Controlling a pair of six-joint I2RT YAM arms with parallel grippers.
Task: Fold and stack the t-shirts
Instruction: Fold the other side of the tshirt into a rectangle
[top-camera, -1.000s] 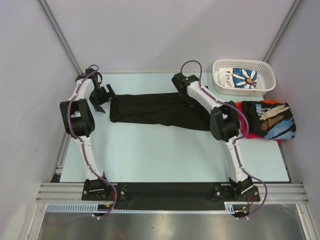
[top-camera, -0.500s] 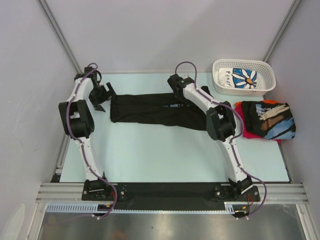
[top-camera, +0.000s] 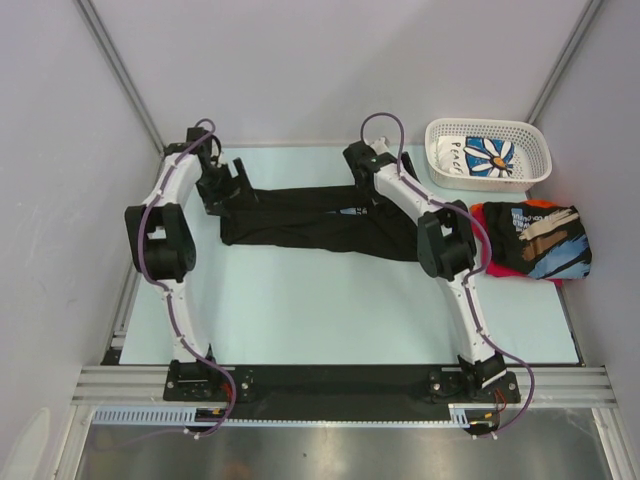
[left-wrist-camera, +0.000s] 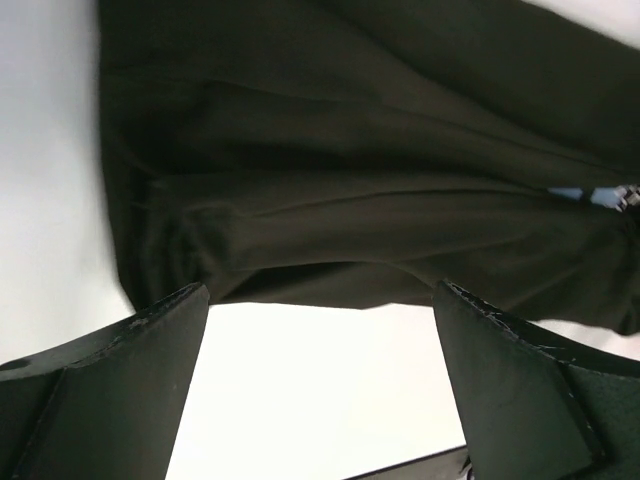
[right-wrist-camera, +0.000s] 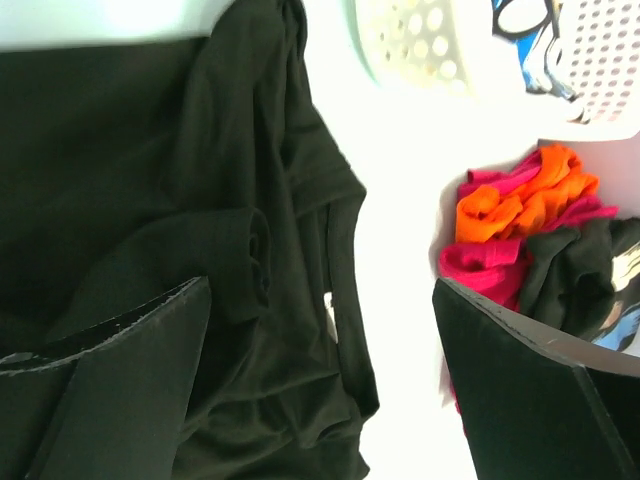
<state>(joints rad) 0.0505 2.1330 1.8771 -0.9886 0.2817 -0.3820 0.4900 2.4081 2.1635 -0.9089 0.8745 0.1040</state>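
A black t-shirt (top-camera: 320, 220) lies folded into a long band across the back of the table, its fabric creased (left-wrist-camera: 350, 180) (right-wrist-camera: 150, 150). My left gripper (top-camera: 232, 186) (left-wrist-camera: 320, 292) hovers open at the band's left end, with the shirt below its fingers. My right gripper (top-camera: 360, 178) (right-wrist-camera: 320, 288) is open above the band's right part and holds nothing. At the right sits a stack: a black t-shirt with brush-stroke print (top-camera: 540, 238) (right-wrist-camera: 585, 275) on a red t-shirt (top-camera: 500, 268) (right-wrist-camera: 490, 262). A white daisy-print t-shirt (top-camera: 488, 155) lies in the basket.
The white lattice basket (top-camera: 540, 150) (right-wrist-camera: 420, 40) stands at the back right. Orange cloth (right-wrist-camera: 520, 195) shows under the stack. Grey walls close in the back and both sides. The black base rail (top-camera: 340, 380) runs along the near edge.
My right gripper has opened and let go of the black t-shirt. My left gripper has moved right, over the shirt's left end.
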